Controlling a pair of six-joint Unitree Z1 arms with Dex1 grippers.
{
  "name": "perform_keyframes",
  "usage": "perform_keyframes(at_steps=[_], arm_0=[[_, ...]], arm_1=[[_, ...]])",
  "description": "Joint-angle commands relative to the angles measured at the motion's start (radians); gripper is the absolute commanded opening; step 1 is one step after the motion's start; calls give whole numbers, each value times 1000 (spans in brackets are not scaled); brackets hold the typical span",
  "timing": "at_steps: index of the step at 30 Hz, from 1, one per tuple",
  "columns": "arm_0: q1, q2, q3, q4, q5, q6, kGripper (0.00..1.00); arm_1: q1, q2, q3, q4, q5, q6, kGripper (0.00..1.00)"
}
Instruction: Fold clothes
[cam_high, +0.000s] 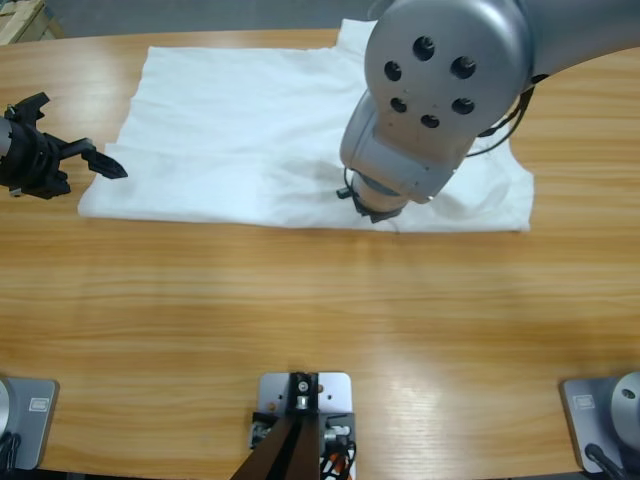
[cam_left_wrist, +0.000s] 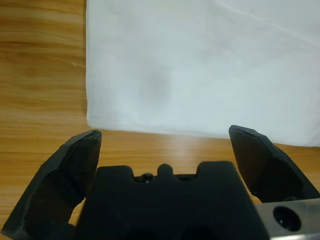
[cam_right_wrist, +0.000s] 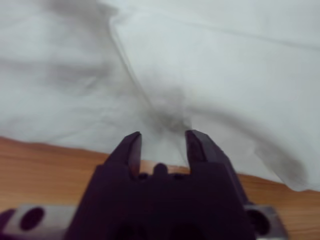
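High view: the T-shirt lies spread on the worktop, folding barely begun. Left gripper fingers gape wide, empty; right gripper fingers narrow over the hem.

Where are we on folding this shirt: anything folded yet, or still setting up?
Early. The T-shirt lies spread on the table, no finished fold visible. In hand: the right claw is down at the shirt's near edge, jaws slightly apart over a pinched-looking crease. The left claw waits open, just off the shirt's edge. The folding itself remains.
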Motion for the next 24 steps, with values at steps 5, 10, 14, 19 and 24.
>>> perform_keyframes(at_steps=[5,10,14,19,24], arm_0=[[-10,29,25,-6,10,10,987],[-13,28,26,-6,10,10,987],[-19,27,28,-6,10,10,987],[-23,26,32,-6,10,10,987],[-31,30,35,-6,10,9,987]], arm_1=[[-12,67,16,-10,1,-12,993],[-15,75,18,-5,-2,-12,829],[-20,85,22,-3,-12,-12,757],[-21,81,27,4,-40,-13,521],[-21,71,27,24,-65,-14,471]])
